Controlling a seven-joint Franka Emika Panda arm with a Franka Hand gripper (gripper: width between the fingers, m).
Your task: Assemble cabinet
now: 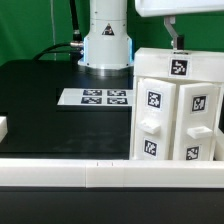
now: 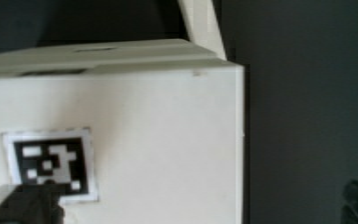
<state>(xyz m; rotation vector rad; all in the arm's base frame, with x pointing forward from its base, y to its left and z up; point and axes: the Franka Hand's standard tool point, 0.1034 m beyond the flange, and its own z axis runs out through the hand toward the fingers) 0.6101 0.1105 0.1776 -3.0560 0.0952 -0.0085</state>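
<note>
Nearest to the exterior camera runs a white rail (image 1: 100,173) across the front edge of the black table (image 1: 40,95). Behind it, on the exterior view's right, stands the cabinet (image 1: 175,110), a tall white body that fills most of that side. Its front shows two narrow door-like blocks side by side, each with a small knob and with black-and-white tags (image 1: 155,100) above and below the knob. One more tag sits on the upper panel of the cabinet. The blocks lean a little and do not look flush with each other.

Over the cabinet's top the gripper (image 1: 176,38) hangs from the white arm at the upper edge of the picture. Only a thin dark finger is seen there, touching or almost touching the top panel; the fingers are apart.

Farther back, near the middle of the table, the marker board (image 1: 97,97) lies flat, and behind it is the robot base (image 1: 106,40). At the exterior view's left edge a small white piece (image 1: 4,128) rests on the table.

From the wrist, a white cabinet face (image 2: 140,120) with one tag (image 2: 53,163) is very close. A dark fingertip (image 2: 30,205) is blurred in front of it.
</note>
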